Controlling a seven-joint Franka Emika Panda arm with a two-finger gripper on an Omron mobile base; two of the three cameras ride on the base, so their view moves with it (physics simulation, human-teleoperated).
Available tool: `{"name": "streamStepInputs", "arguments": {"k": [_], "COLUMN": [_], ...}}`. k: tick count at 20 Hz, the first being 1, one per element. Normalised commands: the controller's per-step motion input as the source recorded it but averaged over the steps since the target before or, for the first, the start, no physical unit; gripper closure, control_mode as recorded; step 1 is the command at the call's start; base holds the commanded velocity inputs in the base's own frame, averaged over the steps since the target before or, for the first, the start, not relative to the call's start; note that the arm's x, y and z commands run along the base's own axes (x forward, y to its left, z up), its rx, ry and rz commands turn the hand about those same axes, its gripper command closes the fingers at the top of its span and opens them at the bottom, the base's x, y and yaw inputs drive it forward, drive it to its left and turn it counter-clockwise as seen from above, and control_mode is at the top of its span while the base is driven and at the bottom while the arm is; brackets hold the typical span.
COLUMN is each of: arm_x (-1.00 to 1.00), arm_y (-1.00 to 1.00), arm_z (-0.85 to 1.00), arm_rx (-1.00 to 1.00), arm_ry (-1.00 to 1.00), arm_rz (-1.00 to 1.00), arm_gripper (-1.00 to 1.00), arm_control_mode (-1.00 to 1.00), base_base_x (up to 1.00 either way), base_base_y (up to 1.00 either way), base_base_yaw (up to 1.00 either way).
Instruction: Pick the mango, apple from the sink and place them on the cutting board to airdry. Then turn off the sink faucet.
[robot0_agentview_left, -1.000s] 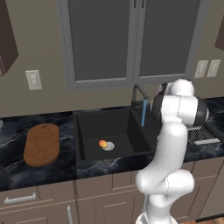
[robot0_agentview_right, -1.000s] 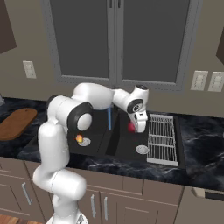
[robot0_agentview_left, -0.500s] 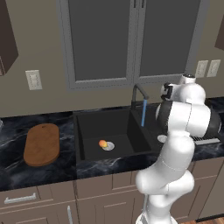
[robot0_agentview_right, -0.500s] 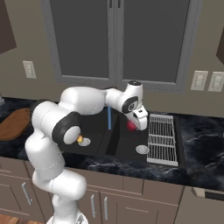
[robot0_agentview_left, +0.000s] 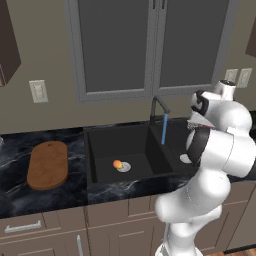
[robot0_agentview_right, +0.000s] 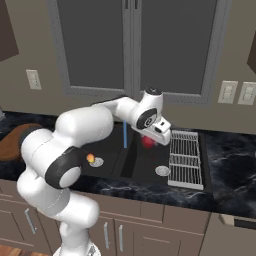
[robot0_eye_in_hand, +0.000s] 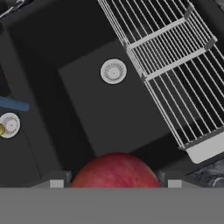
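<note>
Dark marble counter (robot0_agentview_left: 60, 197) is running along a tan wall beneath grey cabinet doors, and it is carrying, from left to right, the cutting board (robot0_agentview_left: 47, 164), the sink (robot0_agentview_left: 100, 142) and a wire drying rack (robot0_agentview_right: 184, 157). At the counter's left end the cutting board is lying flat and bare, well apart from the basins. Next, the mango (robot0_agentview_left: 117, 163) is resting on the floor of the sink's left basin, just beside that basin's silver drain (robot0_agentview_left: 124, 167). Between the two basins the sink faucet (robot0_agentview_left: 158, 106) is pouring a blue stream of water (robot0_agentview_left: 163, 129), so the tap is evidently not yet shut off. Further right, the gripper (robot0_agentview_right: 151, 138) is hanging over the right basin with its jaws closed on the apple (robot0_agentview_right: 148, 142), which is sitting clear above the basin floor; in the hand view the apple (robot0_eye_in_hand: 115, 170) is bulging between the two fingertips. At the sink's right edge the rack is overlapping the basin rim. The chief risk is judged to lie in the long carry leftward to the board: the route is crossing the spout and the falling stream, so a low or direct path could be knocking the fruit against the faucet. A round, wet apple could also be slipping from a two-finger grip, or rolling off the flat board if released from any height.
</note>
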Motion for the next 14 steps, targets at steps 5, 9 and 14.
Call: {"name": "streamStepInputs", "arguments": {"k": [5,9,14], "arm_x": [-0.27,-0.6,-0.58], "arm_y": [0.11,0.42,0.48], "arm_z": [0.64,0.3,0.1], "arm_rx": [0.0,-0.04,-0.04], "arm_ry": [-0.09,-0.27,-0.25], "arm_rz": [0.28,0.11,0.06], "arm_gripper": [1.0,1.0,1.0], "arm_control_mode": [-1.0,-1.0,-1.0], "base_base_x": [0.0,0.0,0.0], "base_base_y": [0.0,0.0,0.0], "base_base_yaw": [0.0,0.0,0.0]}}
